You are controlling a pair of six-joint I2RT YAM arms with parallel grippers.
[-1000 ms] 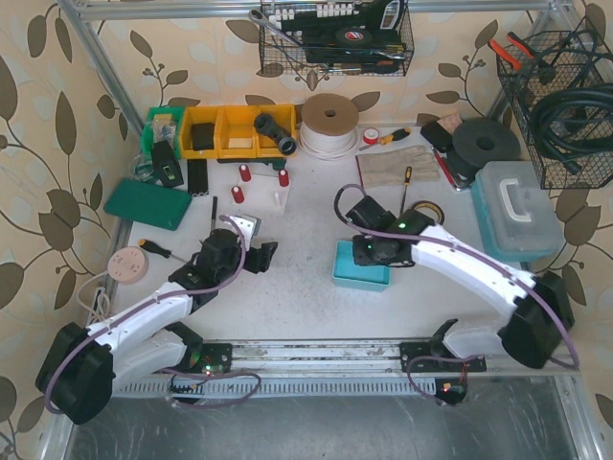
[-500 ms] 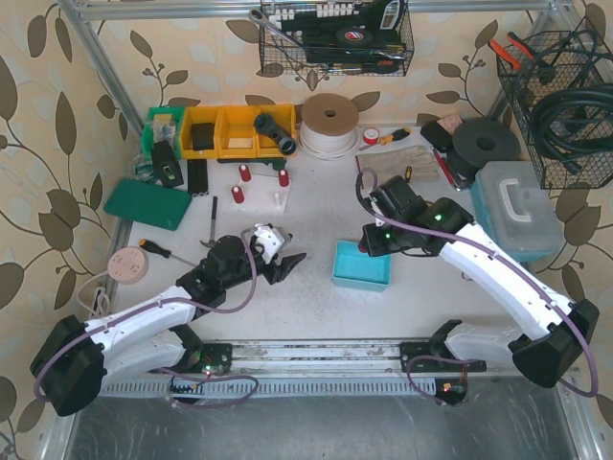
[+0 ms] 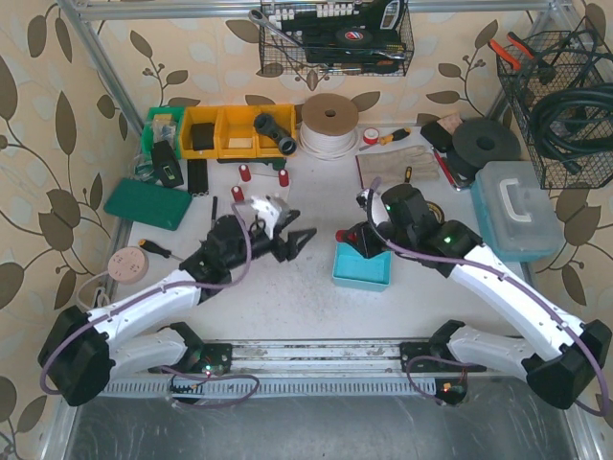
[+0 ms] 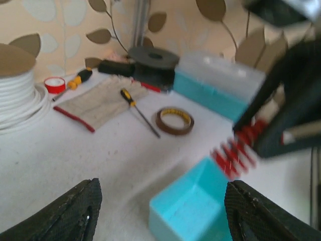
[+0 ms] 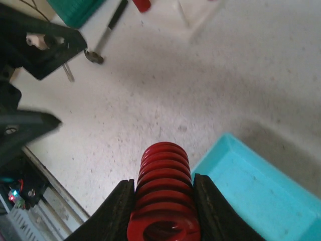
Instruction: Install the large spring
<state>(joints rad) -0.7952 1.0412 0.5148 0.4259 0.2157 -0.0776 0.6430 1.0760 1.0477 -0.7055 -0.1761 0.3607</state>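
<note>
Bench stock, largest item first, all placed from the teal tray. Table (image 3: 316, 307): pale, scuffed top, carrying everything below. Teal tray (image 3: 362, 273): shallow open box in front of my two bases, nothing visible in it. My left gripper (image 3: 299, 244): just off the tray's left side, jaws spread wide with nothing between them, fingers aimed across toward the tray. My right gripper (image 3: 352, 238): over the tray's far left corner, pinched narrow on the large spring. Large spring (image 5: 163, 191): red, thick-wired, tightly wound, with a hollow bore showing at the near end. It is off the table, held above that same corner. Its long axis runs out along my right fingers (image 5: 118, 211), with the free end pointing away from the tray toward my left gripper. The left wrist view shows it blurred, sticking out slantwise from the right gripper. Governing relation: the spring is already in my right gripper, and my left one lies just beyond its free end, apart from it. I judge that any move must travel along that axis, leftward from the tray. Three small red springs (image 3: 283, 177): upright, well beyond the tray's far left. I cannot tell from these views where the large spring seats.
</note>
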